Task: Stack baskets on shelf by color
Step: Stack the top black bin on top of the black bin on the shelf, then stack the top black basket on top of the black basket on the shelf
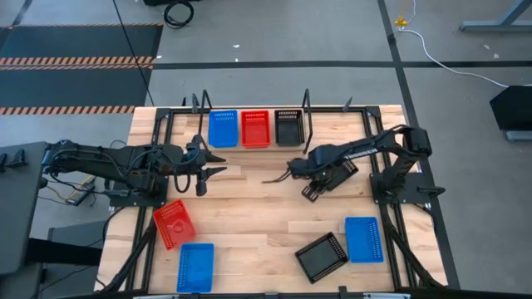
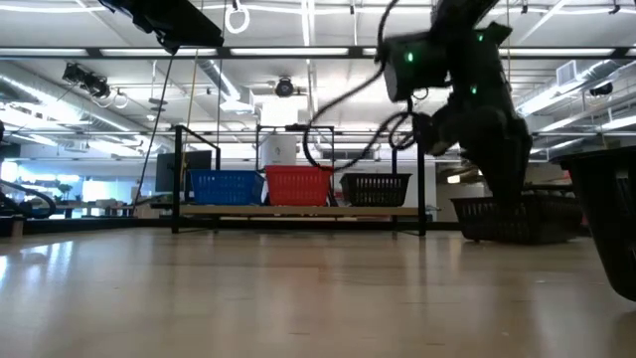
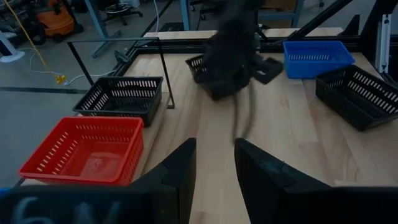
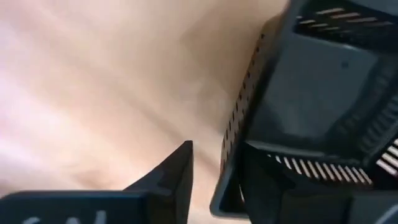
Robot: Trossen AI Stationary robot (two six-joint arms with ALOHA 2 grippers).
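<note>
On the shelf (image 1: 258, 148) at the table's far side stand one blue basket (image 1: 223, 129), one red basket (image 1: 256, 129) and one black basket (image 1: 288, 127) side by side. They also show in the low view, blue (image 2: 225, 186), red (image 2: 298, 186) and black (image 2: 376, 189). My right gripper (image 1: 309, 174) is at mid-table, closing on another black basket (image 1: 331, 181), which also shows in the low view (image 2: 512, 219). My left gripper (image 1: 214, 169) is open and empty, left of centre, near the shelf's left end. My right gripper has one wall (image 4: 231, 146) of the black basket between its fingers, one finger (image 4: 298, 180) inside the basket and one (image 4: 177, 171) outside. The basket lies askew beside the wrist. Whether it is clear of the table I cannot tell.
A red basket (image 1: 174, 223) and a blue basket (image 1: 195, 267) lie near the front left. A black basket (image 1: 322, 256) and a blue basket (image 1: 363, 238) lie near the front right. Bare tabletop lies between them at the middle.
</note>
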